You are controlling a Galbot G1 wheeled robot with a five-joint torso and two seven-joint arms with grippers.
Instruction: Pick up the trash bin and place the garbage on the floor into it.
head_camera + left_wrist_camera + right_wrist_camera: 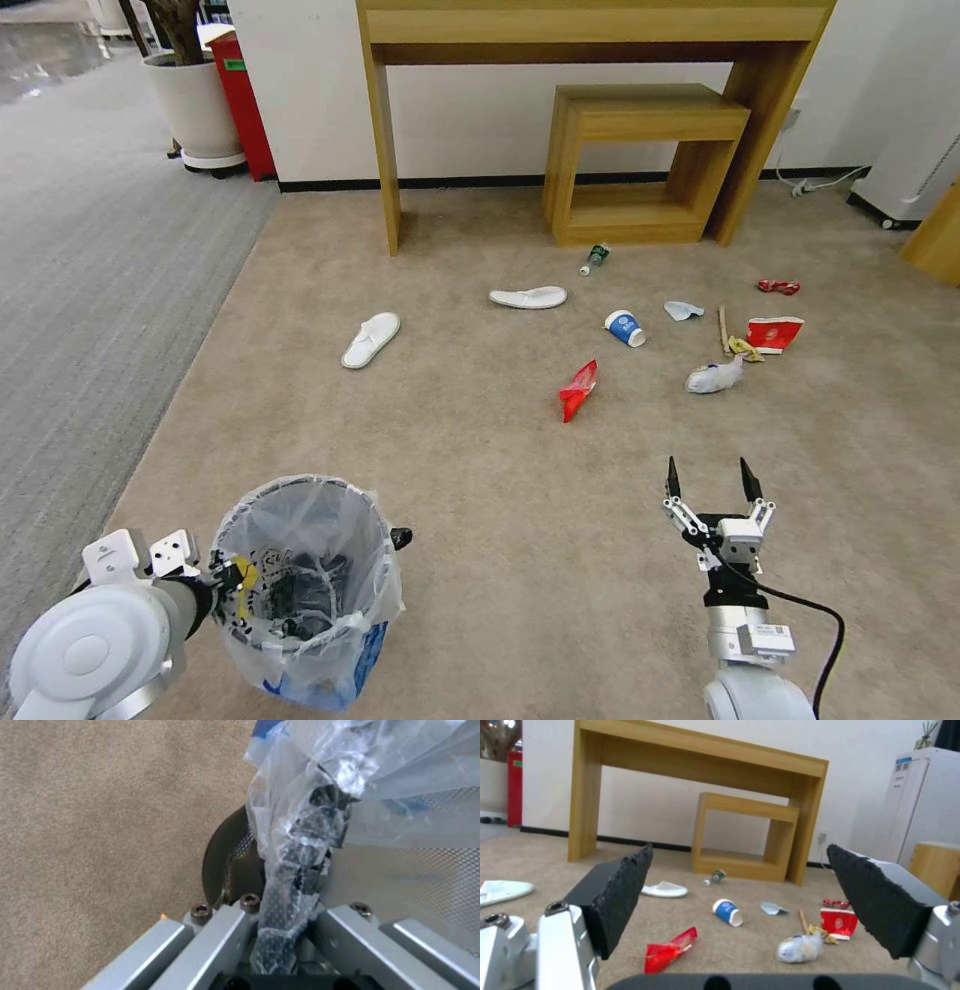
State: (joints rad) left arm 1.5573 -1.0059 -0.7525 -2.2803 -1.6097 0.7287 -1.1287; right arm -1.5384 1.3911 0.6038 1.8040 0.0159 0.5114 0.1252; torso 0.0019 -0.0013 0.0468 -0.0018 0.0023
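Observation:
The trash bin (300,600), dark wire mesh lined with a clear bag, is at the lower left on the beige floor (480,500). My left gripper (225,580) is shut on its rim and bag, seen close in the left wrist view (292,896). My right gripper (710,482) hovers open and empty at the lower right (747,896). Garbage lies ahead: two white slippers (370,340) (528,297), a blue-white cup (624,328), a red cup (775,333), a red wrapper (578,390), a crumpled whitish plastic bag, a tissue (682,311) and a small bottle (595,258).
A tall wooden desk (590,30) and a low wooden shelf (640,165) stand against the far wall. Grey ribbed carpet (90,270) runs along the left, with a white planter (195,110) and a red box (245,100). A white appliance (920,150) is at the far right.

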